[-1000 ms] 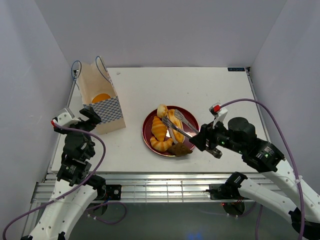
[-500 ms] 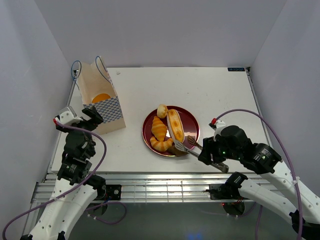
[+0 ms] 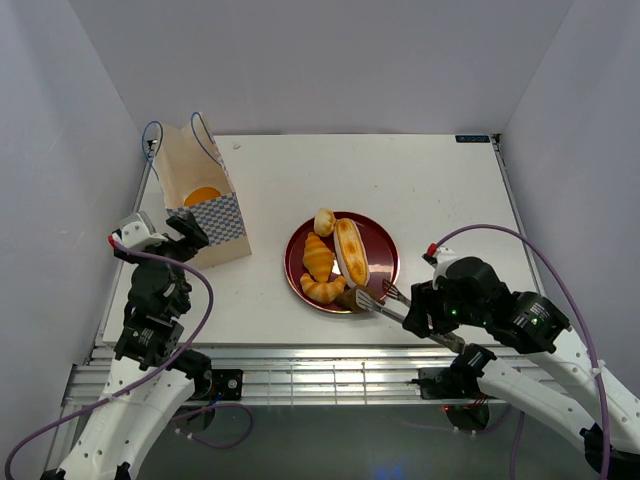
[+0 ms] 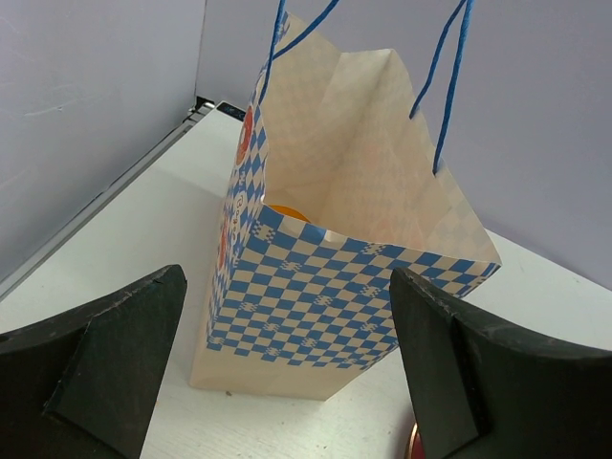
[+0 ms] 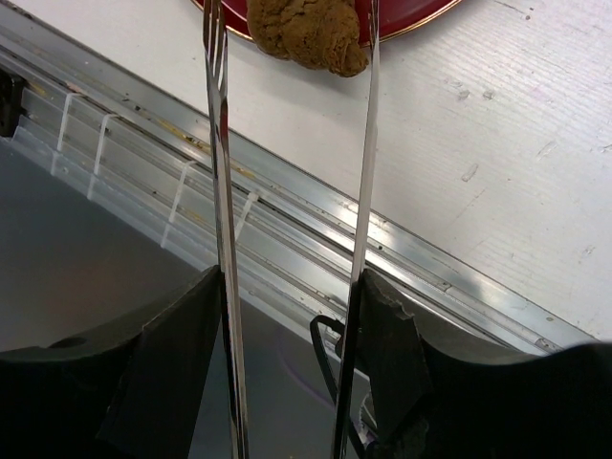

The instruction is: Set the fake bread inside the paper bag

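Open paper bag (image 3: 200, 205), orange bun (image 3: 202, 195) inside; red plate (image 3: 383, 255), croissants (image 3: 318, 258), oblong roll (image 3: 351, 250), dark piece (image 5: 308, 33) at 6 o'clock; left fingers (image 4: 115, 373) apart; right fingers (image 5: 177, 363) clamping tongs (image 5: 222, 191)

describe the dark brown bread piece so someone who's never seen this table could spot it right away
Find the dark red plate in the middle of the white table. On its near rim, between the open tips of the metal tongs, lies the dark brown piece. It is the only dull, rough, dark lump; the pastries beside it are smooth and golden.
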You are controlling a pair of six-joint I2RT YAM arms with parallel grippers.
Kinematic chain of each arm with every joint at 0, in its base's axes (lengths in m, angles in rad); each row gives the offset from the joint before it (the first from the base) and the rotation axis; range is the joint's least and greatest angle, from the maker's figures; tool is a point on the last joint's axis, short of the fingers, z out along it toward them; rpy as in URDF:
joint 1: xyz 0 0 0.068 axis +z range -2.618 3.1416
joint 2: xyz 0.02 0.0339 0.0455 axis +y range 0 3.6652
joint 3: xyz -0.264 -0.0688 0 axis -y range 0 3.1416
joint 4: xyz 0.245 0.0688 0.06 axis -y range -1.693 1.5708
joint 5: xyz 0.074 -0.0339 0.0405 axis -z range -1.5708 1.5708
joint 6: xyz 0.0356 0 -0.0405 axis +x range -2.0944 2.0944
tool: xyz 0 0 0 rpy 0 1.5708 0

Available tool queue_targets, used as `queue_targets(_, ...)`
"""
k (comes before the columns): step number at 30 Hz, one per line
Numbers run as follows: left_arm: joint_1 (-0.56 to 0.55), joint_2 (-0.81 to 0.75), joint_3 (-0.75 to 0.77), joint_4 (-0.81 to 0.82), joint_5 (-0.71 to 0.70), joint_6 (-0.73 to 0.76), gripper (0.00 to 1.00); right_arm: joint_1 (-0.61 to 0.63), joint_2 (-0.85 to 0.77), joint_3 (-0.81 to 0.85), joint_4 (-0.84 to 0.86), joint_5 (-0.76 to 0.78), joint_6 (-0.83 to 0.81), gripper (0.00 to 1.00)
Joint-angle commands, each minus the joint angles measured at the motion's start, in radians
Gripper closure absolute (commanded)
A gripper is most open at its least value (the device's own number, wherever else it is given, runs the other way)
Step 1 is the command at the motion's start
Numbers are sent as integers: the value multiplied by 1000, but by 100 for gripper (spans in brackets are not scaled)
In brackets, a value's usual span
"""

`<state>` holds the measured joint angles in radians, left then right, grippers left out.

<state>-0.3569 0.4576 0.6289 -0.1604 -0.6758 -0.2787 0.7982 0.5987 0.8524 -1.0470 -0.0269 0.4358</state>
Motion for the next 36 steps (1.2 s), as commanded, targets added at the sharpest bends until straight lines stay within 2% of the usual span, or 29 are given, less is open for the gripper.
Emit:
queue_targets(1,-4,6,26,-10,21,-7,2,-1,1,-9,21,1,-25,36)
queue_targets(6,-4,10,26,-11,31,-8,2,-1,-3,-4,5,64,-32,37)
queue_targets(11,-4,13,28,-13,35,-8,2,-2,-26,-44,5,62,-20,37)
queue_targets(22,-4,21,29,-16,44,-11,2,-1,-65,-136,91,-17,-12,40)
queue_targets(24,-4,23,29,-16,45,-11,2,-1,-71,-142,113,-28,-11,43)
queue_targets(27,-4,24,29,-16,45,-11,2,-2,-70,-153,125,-39,-9,52)
queue_targets(28,-4,24,29,-16,45,-11,2,-1,-66,-150,124,-42,-8,59)
queue_targets(31,-4,24,29,-18,44,-11,2,-1,-62,-136,120,-45,-8,66)
queue_targets(36,-4,23,29,-18,44,-13,2,-2,-60,-46,85,-22,-5,74)
